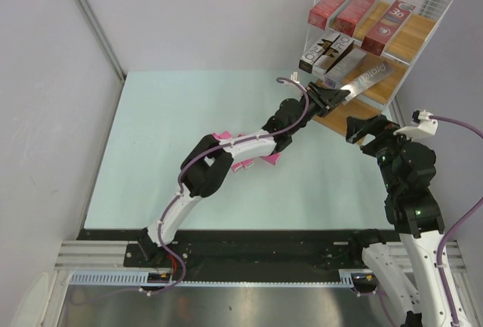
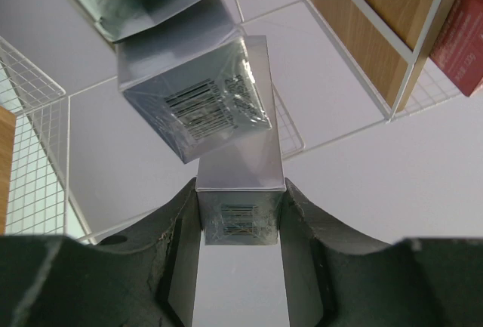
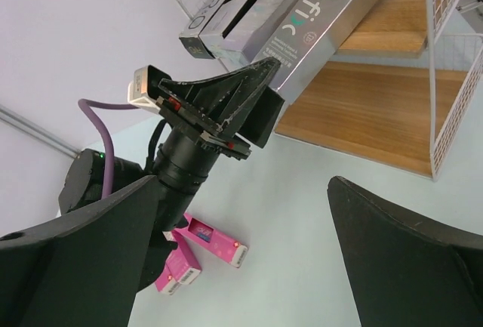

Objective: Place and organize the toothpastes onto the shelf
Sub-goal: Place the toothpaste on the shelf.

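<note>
One silver-grey carton (image 1: 368, 78) is clamped by its near end in the left gripper (image 1: 332, 100), long axis running far-right onto the middle board of the shelf (image 1: 416, 38). The right gripper (image 1: 361, 127) gapes empty near the lower board. Pink cartons (image 1: 270, 159) lie partly hidden under the left arm (image 1: 204, 172).

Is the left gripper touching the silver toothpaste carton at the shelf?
Touching. Left wrist view: the silver carton sits squeezed between both fingers of the left gripper, with no gap on either side.
</note>
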